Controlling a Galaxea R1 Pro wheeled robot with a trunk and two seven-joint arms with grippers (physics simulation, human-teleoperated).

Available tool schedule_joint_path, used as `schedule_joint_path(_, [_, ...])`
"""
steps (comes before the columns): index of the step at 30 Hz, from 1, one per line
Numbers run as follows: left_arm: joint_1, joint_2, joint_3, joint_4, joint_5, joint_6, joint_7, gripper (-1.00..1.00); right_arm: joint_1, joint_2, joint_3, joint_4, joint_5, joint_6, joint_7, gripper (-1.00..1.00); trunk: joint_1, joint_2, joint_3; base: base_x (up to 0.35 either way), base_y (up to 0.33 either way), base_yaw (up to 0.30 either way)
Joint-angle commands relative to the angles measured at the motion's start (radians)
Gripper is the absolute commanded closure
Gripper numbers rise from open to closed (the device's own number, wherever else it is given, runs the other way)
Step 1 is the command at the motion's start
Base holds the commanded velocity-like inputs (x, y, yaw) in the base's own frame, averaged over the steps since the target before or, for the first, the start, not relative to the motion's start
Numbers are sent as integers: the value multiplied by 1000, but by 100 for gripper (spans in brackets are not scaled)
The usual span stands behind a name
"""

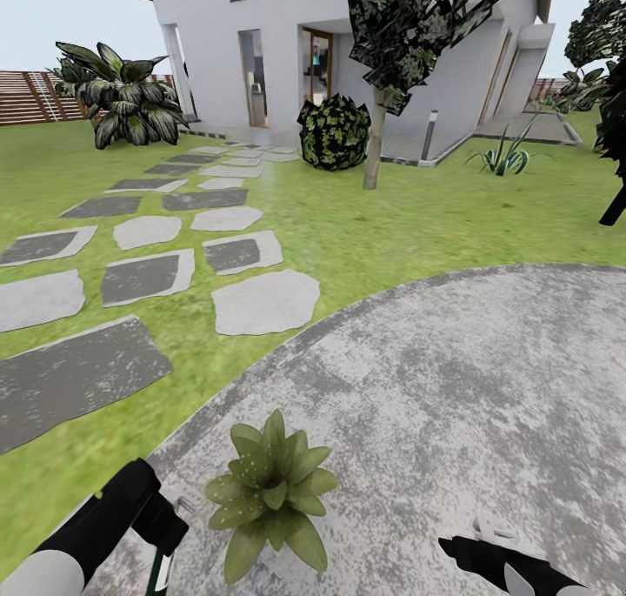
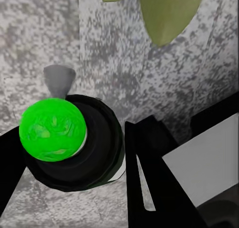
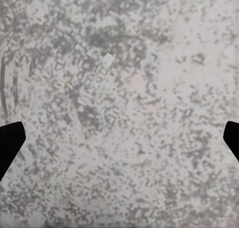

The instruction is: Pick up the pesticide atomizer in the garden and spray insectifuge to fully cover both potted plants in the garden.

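Note:
One potted plant, a low rosette of pointed green leaves, sits on the near edge of the round grey stone patio in the garden. Just left of it, my left gripper is shut on the pesticide atomizer. The left wrist view looks down on the atomizer: a dark round body with a bright green top and a small grey nozzle, held between the black fingers, with a leaf beyond. My right gripper hangs open over bare patio stone.
Grey stepping stones cross the lawn toward a white house. A thin tree trunk, a round bush, a lamp post and a spiky agave stand ahead. A large leafy plant and a fence are at far left.

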Motion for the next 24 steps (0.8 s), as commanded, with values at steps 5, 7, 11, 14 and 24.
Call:
schedule_joint_path(5, [1,-8,-4,0,-9,1,-10,100,0,-1,-3,-1,-8,3,5,-100,0,0,-1,0,-177,0])
schedule_joint_path(7, [2,-9,-4,1,-8,0,-9,100,0,-1,-3,-2,-9,2,7,-100,0,0,-1,0,-59,0])
schedule_joint_path(11, [2,-22,-2,0,-5,-2,-7,100,0,-2,-3,-2,-10,2,11,-100,0,0,-1,0,-13,0])
schedule_joint_path(14, [1,-42,-1,-2,-5,-2,-8,100,0,-2,-3,-2,-10,1,11,-100,0,0,-1,0,-1,0])
schedule_joint_path(24, [2,-43,8,-2,-8,3,-10,100,0,6,2,5,-4,3,0,-100,0,0,-1,-10,-11,0])
